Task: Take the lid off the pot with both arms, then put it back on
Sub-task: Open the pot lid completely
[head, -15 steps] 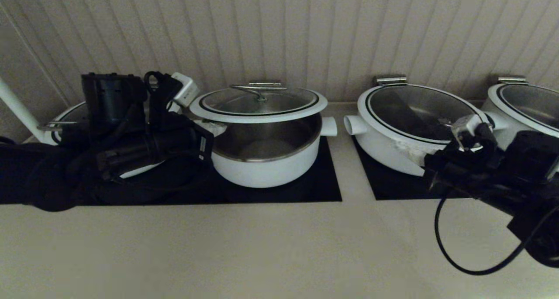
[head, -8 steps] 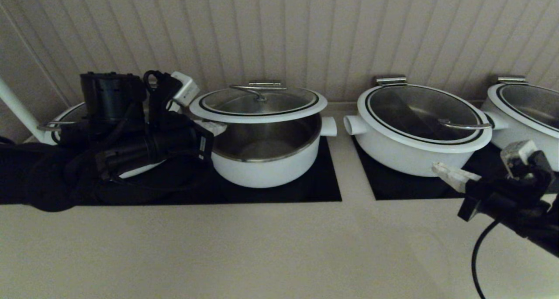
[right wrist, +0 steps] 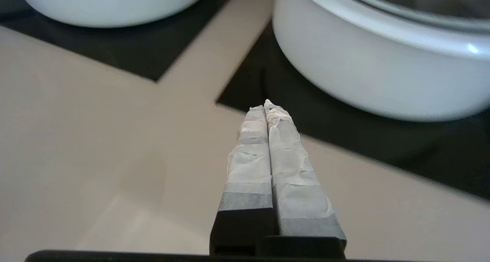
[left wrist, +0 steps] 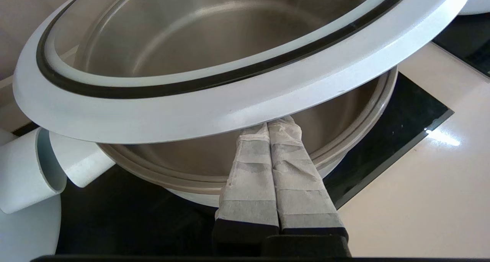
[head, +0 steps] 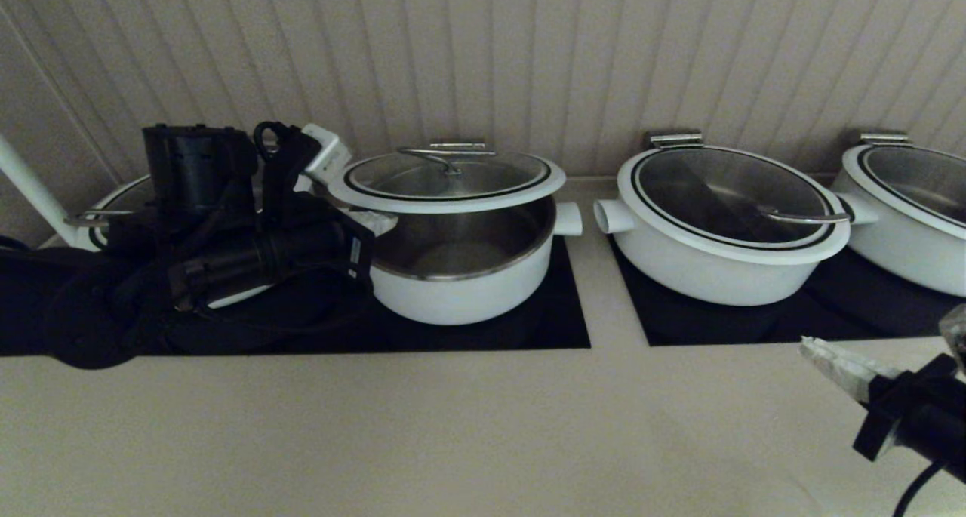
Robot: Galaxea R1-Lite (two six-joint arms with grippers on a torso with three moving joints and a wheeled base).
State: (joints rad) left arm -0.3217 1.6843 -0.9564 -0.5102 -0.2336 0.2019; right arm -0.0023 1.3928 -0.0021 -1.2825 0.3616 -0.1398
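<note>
While right end effector (head: 819, 351) hangs clenched and empty over the near table (head: 453, 426), left end effector (left wrist: 268, 126), also clenched, props the lid (head: 447, 181) from under its white rim, tilted above the pot (head: 460, 275). Glass lid: likely heavy, rigid, slick, breakable. Steel centre handle (head: 447, 155) looks the safest hold.

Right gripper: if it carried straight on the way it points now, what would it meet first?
Probably the black cooktop panel just ahead of the shut right gripper, then the wall of the wide white pan standing on it. How high the tips sit above the counter is unclear, so they might clear the panel.
</note>
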